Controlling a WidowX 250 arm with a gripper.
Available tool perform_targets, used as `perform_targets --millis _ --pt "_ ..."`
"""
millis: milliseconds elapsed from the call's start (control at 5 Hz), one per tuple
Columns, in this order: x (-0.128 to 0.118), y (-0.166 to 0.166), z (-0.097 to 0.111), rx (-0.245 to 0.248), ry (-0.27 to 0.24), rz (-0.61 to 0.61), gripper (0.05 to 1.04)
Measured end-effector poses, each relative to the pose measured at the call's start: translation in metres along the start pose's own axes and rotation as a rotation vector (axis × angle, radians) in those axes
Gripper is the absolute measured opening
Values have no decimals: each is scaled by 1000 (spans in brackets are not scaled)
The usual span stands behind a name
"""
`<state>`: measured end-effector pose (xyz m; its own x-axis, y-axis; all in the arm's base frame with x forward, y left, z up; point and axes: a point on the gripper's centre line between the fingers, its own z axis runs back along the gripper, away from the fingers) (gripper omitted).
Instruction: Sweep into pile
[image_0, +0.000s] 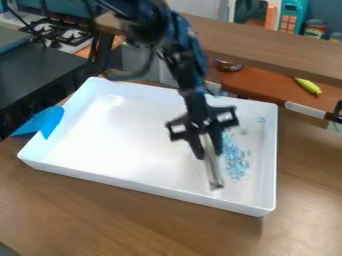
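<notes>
The black gripper (209, 150) hangs over the right half of the white tray (153, 186), shut on a thin, pale sweeping tool (212, 167) that points down toward the tray's front. Just right of the tool lie small light-blue pieces (235, 159), scattered in a band on the tray floor. One more blue piece (261, 120) sits apart near the tray's back right corner. The gripper covers part of the tray floor behind it.
Blue tape (44, 121) is stuck on the tray's left wall. Behind the tray are a wooden shelf (267, 47), a toy stove (60, 32) and a yellow toy (308, 85). A dark surface (33, 70) stands at the left.
</notes>
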<state>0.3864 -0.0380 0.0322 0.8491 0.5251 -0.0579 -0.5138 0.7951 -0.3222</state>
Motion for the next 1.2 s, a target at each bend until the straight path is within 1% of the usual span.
perform_targets --millis 200,400,600,800,1000,1200 --pt "11 25 24 4 -16 -63 354" --pt "32 54 43 71 -44 -155 354" --pt "63 90 43 148 -45 -169 354" --pt "93 130 46 201 -51 -141 354" --pt "108 170 43 263 -29 -86 354" --pt "107 191 43 330 -6 -75 354"
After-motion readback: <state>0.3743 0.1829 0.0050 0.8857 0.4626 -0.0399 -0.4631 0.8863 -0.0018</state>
